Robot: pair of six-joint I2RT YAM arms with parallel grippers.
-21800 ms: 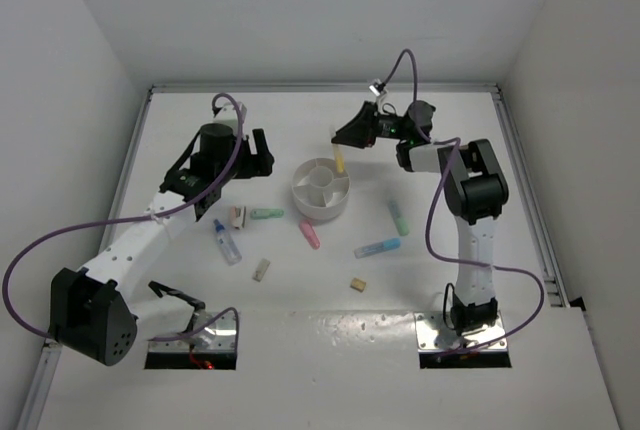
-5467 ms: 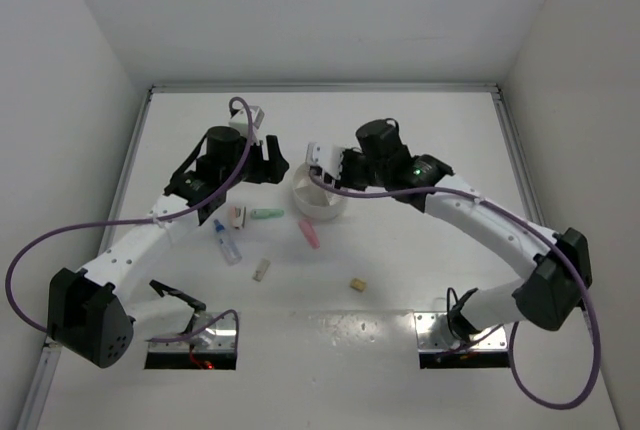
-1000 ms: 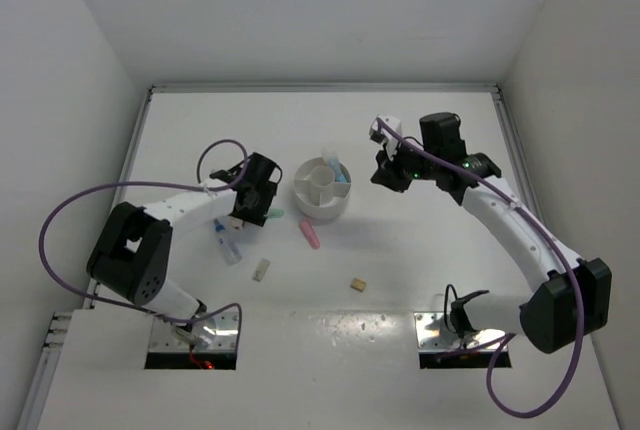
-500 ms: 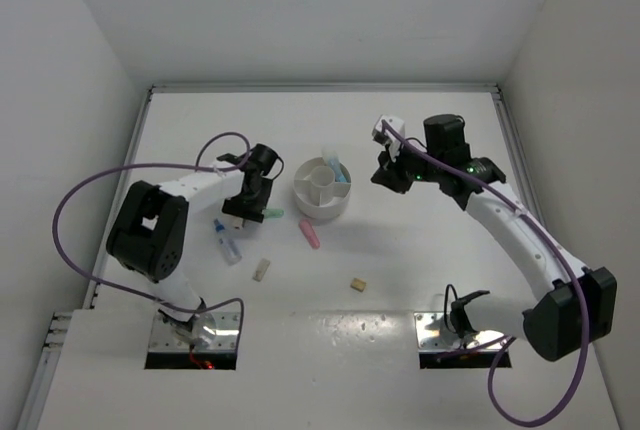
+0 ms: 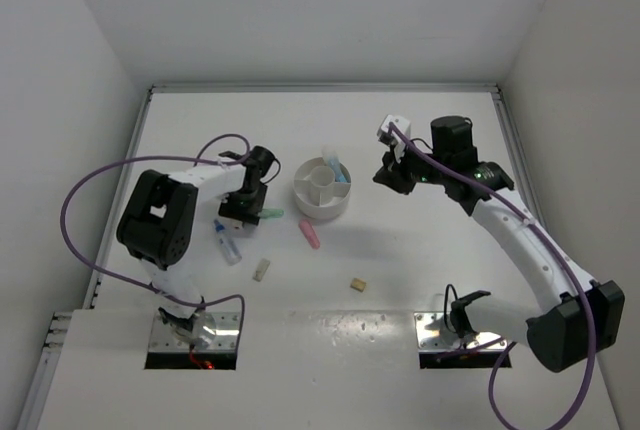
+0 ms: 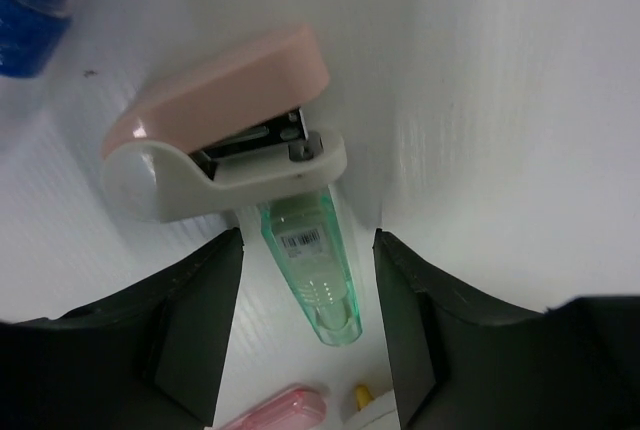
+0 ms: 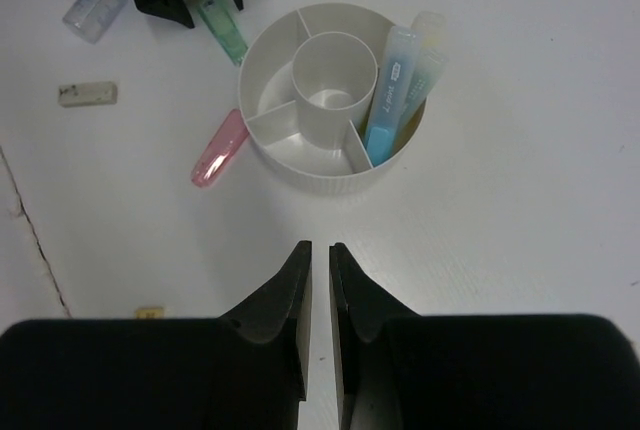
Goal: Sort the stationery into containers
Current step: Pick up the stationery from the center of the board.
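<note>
**Top view:** a round white divided plastic bowl (image 5: 320,212) is shown; left of it, the left jaws are set over a pastel green marker stick (image 5: 270,215).

**Left wrist view:** the jaws are spread astride the green marker, not touching it; a pink-and-white stapler (image 6: 225,125) is seen touching its far end.

**Right wrist view:** the right jaws are almost pressed together, empty; a pastel blue marker (image 7: 392,90) and a pastel yellow marker (image 7: 428,35) are held in one bowl compartment.

In my left wrist view, the blue-capped clear tube (image 6: 25,0) is blurred and cropped; the pastel pink marker stick (image 6: 283,410) runs off the bottom.
</note>
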